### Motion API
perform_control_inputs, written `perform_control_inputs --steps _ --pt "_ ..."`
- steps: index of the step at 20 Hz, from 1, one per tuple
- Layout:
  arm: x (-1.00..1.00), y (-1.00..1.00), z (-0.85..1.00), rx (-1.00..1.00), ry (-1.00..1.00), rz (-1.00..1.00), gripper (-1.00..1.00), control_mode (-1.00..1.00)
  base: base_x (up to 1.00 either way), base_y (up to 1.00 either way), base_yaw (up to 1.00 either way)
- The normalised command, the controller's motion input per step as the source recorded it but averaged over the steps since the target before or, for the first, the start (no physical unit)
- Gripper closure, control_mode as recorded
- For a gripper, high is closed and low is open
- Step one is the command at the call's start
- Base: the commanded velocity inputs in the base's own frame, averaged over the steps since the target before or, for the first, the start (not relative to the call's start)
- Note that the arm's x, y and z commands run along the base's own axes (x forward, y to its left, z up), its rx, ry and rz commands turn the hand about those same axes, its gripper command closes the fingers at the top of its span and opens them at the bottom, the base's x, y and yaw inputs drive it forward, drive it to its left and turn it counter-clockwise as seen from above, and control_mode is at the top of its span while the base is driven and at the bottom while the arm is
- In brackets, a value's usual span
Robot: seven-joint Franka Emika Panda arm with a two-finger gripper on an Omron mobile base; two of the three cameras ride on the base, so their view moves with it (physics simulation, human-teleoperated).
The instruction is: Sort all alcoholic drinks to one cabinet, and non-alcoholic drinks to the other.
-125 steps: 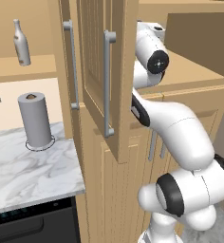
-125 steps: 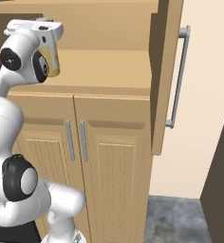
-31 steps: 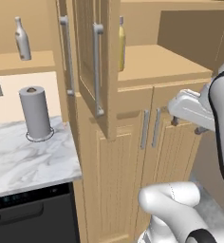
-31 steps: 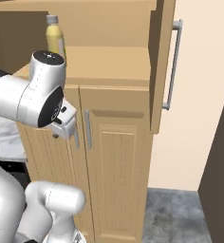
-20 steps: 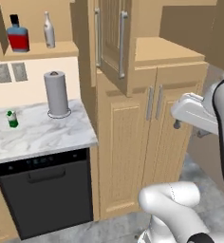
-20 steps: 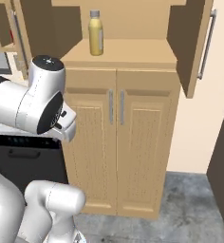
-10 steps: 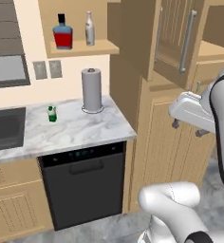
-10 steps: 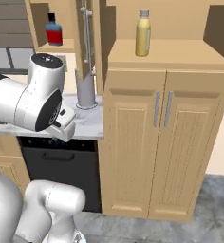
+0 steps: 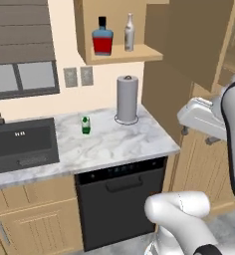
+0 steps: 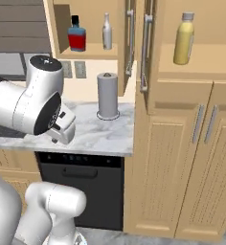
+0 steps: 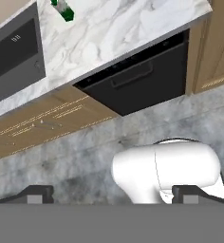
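gripper point(image 11: 112, 197) open wide and empty, finger tips at the bottom corners of the hand view, aimed down at the floor and the dishwasher front, nowhere near the table.

green-and-white carton point(image 9: 86, 125) is the only drink not yet in a cabinet: it stands on the marble table point(image 9: 114, 149), centre-left of the left base view, between the sink point(image 9: 20, 144) and the paper towel roll point(image 9: 127, 99); upper left in the hand view. blue bottle point(image 9: 102, 39) and grey bottle point(image 9: 129, 33) sit on the small cabinet shelf point(image 9: 134, 54) at top centre. yellow bottle point(image 10: 184, 38) is on the pantry ledge, upper right of the right base view.

risks:
- carton is small and light, so wide jaws closing off-centre would likely tip it or shove it toward the sink.
- arm must reach over and down; the table edge and the towel roll lie near that path.
- open pantry door point(image 10: 144, 45) hangs just beside the table; carrying the carton past could clip it.
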Motion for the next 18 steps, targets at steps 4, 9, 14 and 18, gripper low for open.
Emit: perform_control_inputs --steps 4,9,14,18 --pt "0.0 0.0 0.0 0.0 0.0 0.0 -1.0 1.0 1.0 0.46 0.0" --pt "0.0 0.0 0.0 0.0 0.0 0.0 -1.0 1.0 0.61 0.35 0.07" --pt "0.0 0.0 0.0 0.0 0.0 0.0 -1.0 1.0 0.24 0.58 0.12" --pt "0.0 0.0 0.0 0.0 0.0 0.0 -1.0 1.0 0.35 0.36 0.13"
